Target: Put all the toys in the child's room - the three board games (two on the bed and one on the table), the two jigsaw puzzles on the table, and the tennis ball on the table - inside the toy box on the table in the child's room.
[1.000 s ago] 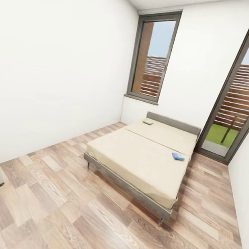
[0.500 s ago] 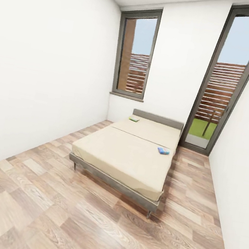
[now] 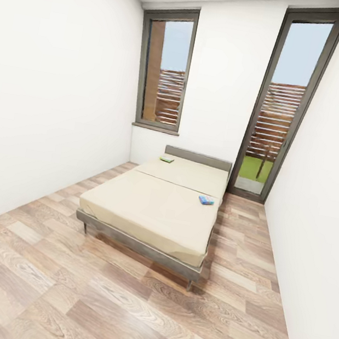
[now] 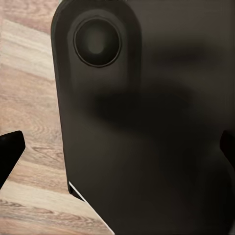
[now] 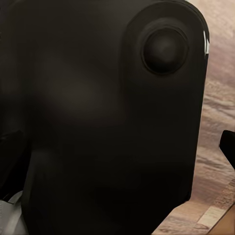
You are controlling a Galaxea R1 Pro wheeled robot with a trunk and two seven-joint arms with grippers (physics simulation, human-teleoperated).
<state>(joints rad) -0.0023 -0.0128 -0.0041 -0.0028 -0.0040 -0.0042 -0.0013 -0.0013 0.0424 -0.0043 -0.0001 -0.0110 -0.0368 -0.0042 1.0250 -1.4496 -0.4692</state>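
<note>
Here, two of the board games lie on the bed [image 3: 151, 211], well apart from each other. The blue board game [image 3: 205, 200] sits flat on the beige mattress near the bed's right edge, roughly halfway along its length. The green board game [image 3: 167, 159] lies flat at the far left corner of the mattress, just in front of the grey headboard [image 3: 198, 158]. Both are too small to read any lettering.

The bed stands low on a grey frame with thin legs, its head against the far white wall [image 3: 225, 74] of the narrow child's room. Wood-plank floor [image 3: 112, 304] spreads around it on the near side and along both flanks. Behind the bed's left side a tall dark-framed window [image 3: 164, 68] is set in the far wall; to the right of the headboard a taller glazed door [image 3: 279, 100] reaches the floor, with slatted fencing and a strip of grass beyond. Plain white walls close in on the left and right.

In the left wrist view, a dark rounded robot body part [image 4: 147, 122] with a circular cap blocks most of the sight, with floor planks beside it; a black fingertip [image 4: 10, 152] of the left pincer shows at one edge and a sliver of another at the opposite edge, so the left pincer is spread wide with nothing between. In the right wrist view, a similar dark housing [image 5: 107, 112] looms close, and only one black tip [image 5: 227, 147] of the right pincer peeks in, so I cannot tell whether it is spread or pressed together.
</note>
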